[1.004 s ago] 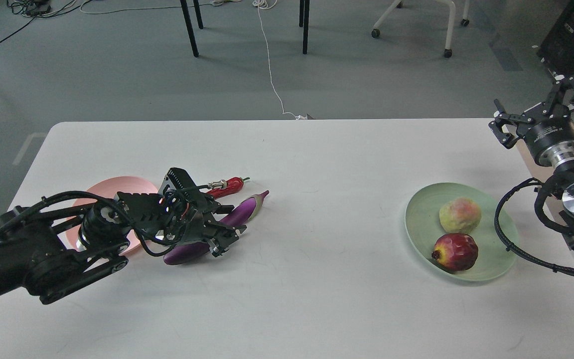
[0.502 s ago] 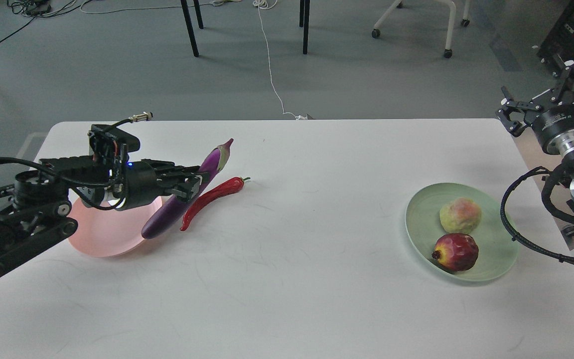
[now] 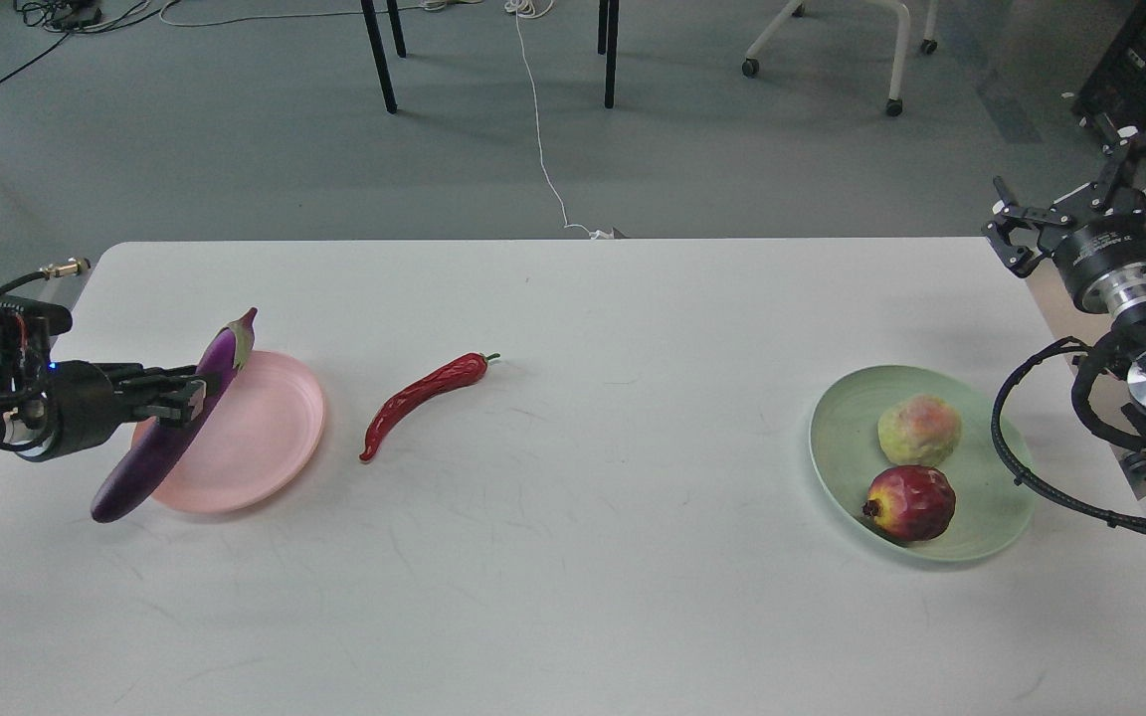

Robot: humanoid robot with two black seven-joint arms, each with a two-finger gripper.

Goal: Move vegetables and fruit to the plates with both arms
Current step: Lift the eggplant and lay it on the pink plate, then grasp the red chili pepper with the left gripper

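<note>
Left claw (image 3: 180,393), clamped on the eggplant (image 3: 175,423), has carried it from beside the chili (image 3: 424,403) to the pink plate's (image 3: 270,438) 9 o'clock rim; release pending. Right claw (image 3: 1080,214) idles spread, empty.

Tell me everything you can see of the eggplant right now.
The eggplant is long, glossy and deep purple, with a greyish stem cap at its upper end. It looks like smooth plastic. The left gripper is shut on it near the middle, holding it tilted, stem end up and away, blunt end down toward the near left. It hangs across the left edge of the pink plate; whether its lower tip touches the table cannot be told.
</note>
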